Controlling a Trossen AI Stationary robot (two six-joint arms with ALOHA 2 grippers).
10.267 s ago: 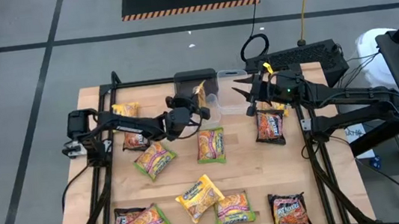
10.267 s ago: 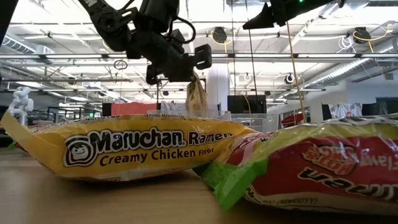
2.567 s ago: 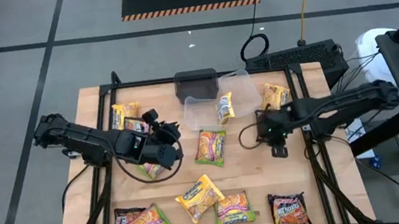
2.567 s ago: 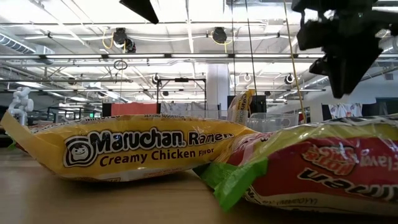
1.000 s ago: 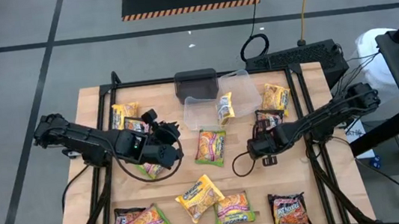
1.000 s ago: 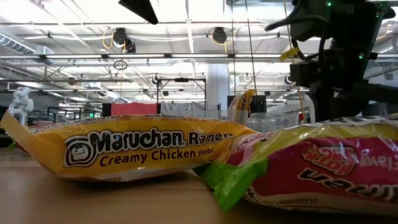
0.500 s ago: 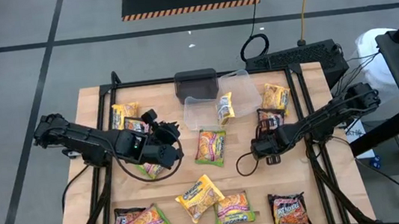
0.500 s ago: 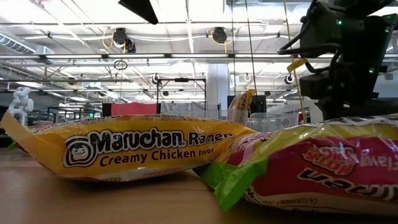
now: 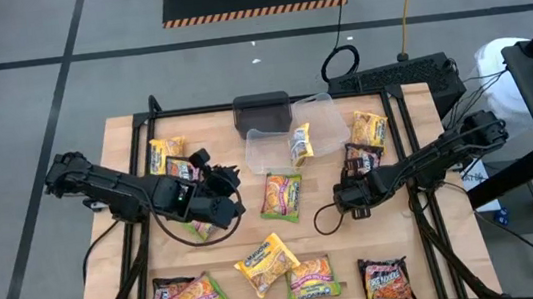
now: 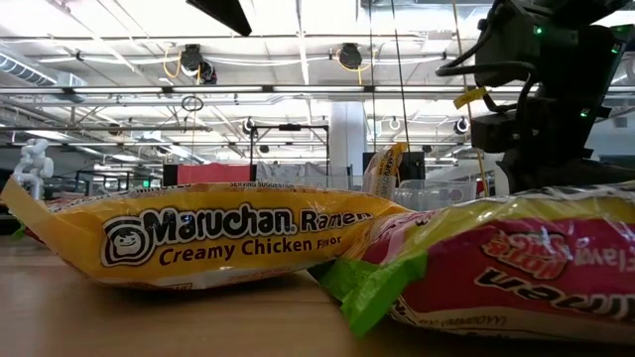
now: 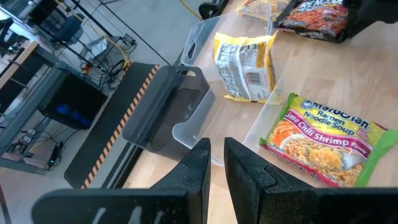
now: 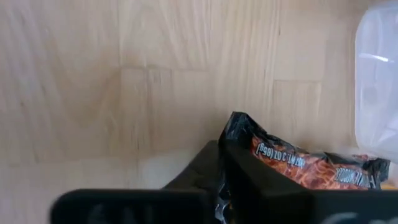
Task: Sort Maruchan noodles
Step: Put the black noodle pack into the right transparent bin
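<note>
Right gripper [image 12: 225, 163]: dark fingers pressed together, clamped on corner of dark ramen packet [image 12: 298, 165]. Packet black with orange-red noodle print and white lettering, crinkled, lifted edge rising just past fingertips, rest trailing off frame edge. Light wooden worktop [image 12: 112, 81] fills most of view, plank seams visible, bare around gripper. Clear plastic tub [image 12: 376, 81] at frame edge, rounded corner showing, near packet but apart from it. Packet's far end blurred, brand text unreadable.

Item one: yellow packet [image 10: 198, 238] in front of me, printed "Maruchan Ramen, Creamy Chicken Flavor". Item two: green-edged packet [image 11: 323, 140] past my left wrist, printed "Maruchan Ramen Noodle Soup, Lime Chili Shrimp".
</note>
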